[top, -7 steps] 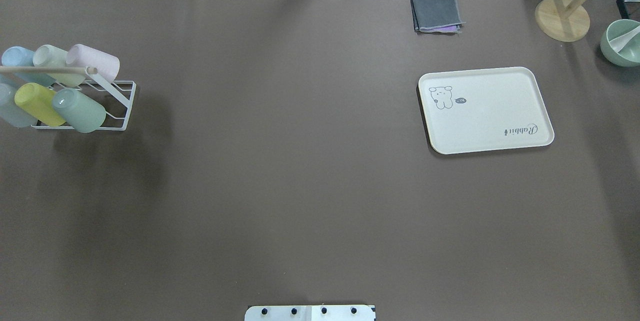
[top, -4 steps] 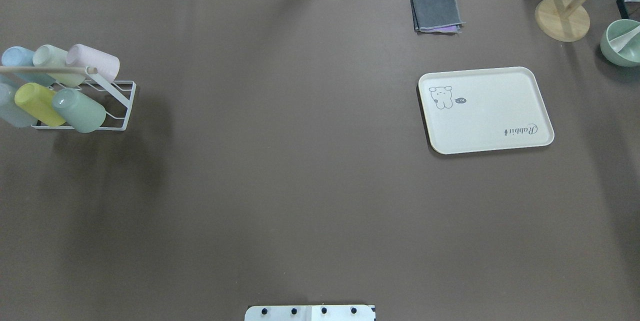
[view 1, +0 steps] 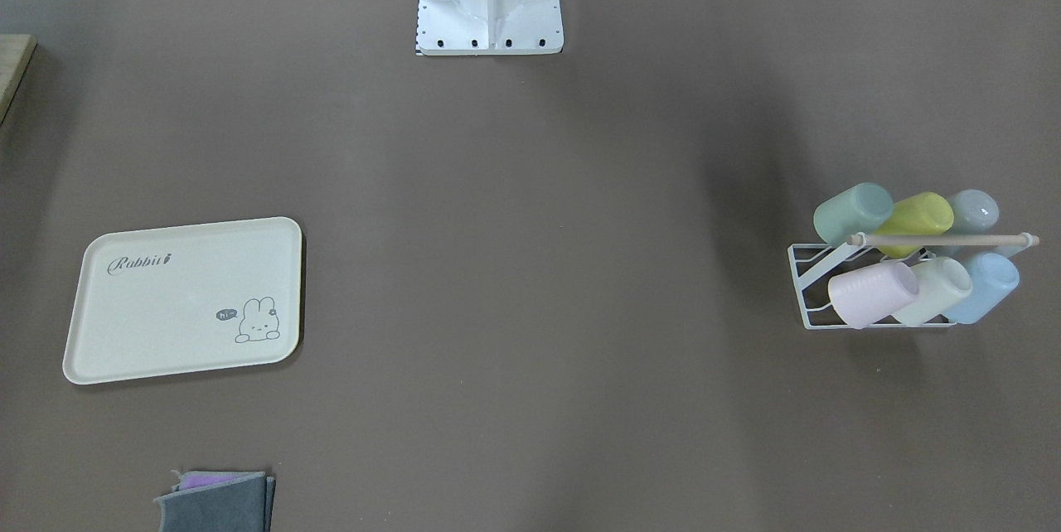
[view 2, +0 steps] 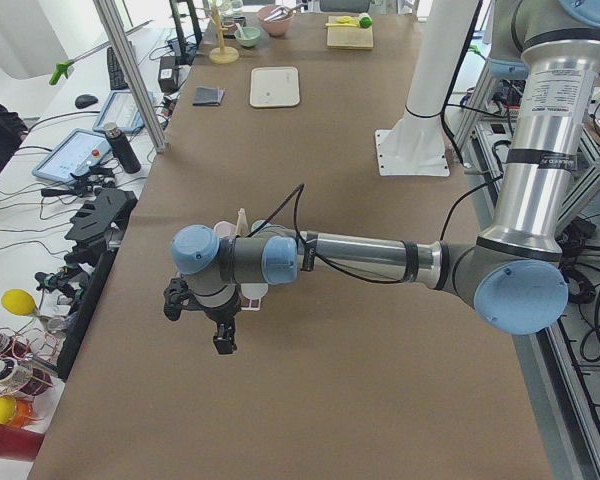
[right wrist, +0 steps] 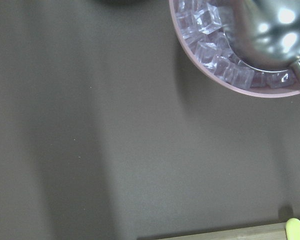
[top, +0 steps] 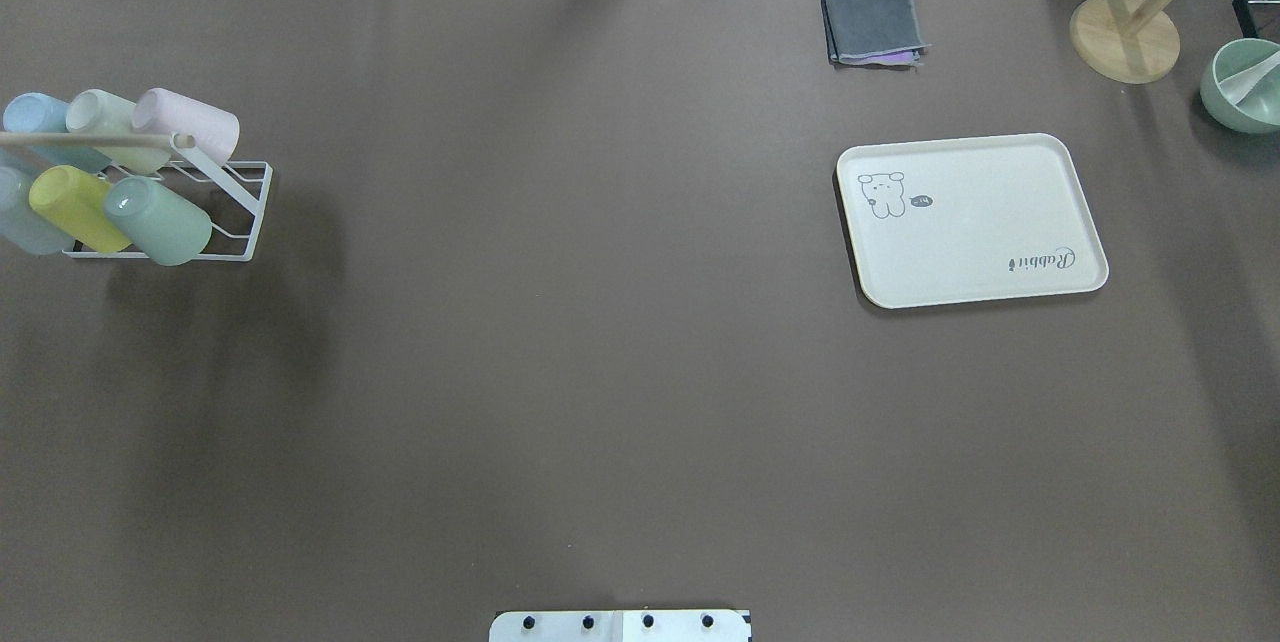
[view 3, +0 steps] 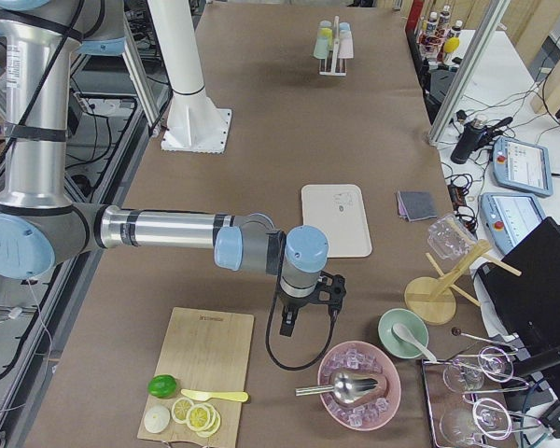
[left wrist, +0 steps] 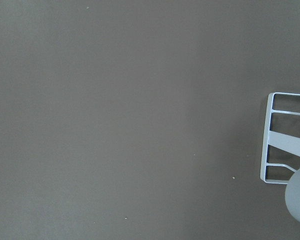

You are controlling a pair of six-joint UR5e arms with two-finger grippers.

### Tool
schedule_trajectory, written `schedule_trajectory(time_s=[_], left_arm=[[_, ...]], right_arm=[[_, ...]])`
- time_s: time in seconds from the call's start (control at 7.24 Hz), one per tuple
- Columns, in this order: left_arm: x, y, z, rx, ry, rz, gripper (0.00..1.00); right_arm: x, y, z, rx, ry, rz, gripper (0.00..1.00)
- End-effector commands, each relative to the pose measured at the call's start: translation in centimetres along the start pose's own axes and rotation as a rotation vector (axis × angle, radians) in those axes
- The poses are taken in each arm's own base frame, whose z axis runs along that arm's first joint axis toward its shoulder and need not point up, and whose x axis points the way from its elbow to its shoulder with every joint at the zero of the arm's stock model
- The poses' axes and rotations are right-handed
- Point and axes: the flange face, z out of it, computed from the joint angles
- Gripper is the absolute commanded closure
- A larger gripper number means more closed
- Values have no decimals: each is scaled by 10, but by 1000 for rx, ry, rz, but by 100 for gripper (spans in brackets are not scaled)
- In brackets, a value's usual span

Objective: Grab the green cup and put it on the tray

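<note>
The pale mint-green matte plastic cup (top: 160, 220) (view 1: 852, 213) rests tilted on the white wire rack (top: 215, 174) at the left end of the brown table surface (top: 600, 322). It sits in the row nearer the robot, at the end towards the table's centre, just beside the yellow-green plastic cup (top: 78, 210). The cream-white rectangular plastic tray (top: 970, 232) lies flat on the right half of the table, well apart from the rack. The left gripper (view 2: 202, 322) hangs above the table near the rack. The right gripper (view 3: 308, 313) hangs between the tray and the pink bowl of ice cubes (right wrist: 225, 65). Both grippers appear only in the side views, so it cannot be told whether their jaws are spread or pressed together.
</note>
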Motion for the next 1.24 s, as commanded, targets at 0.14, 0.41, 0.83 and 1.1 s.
schedule_trajectory(time_s=[0.14,0.41,0.83,1.1], left_arm=[[2,-1,-3,3,0,2,2],[12,-3,-12,22,1,18,2],[88,17,-83,78,1,79,2],[128,44,-125,166,5,166,2]], right_arm=[[-9,2,19,-39,34,-35,0],[-15,-1,14,-28,33,-47,0],[-48,-40,25,136,-144,-126,0],[-106,-62,60,182,-224,-85,0]])
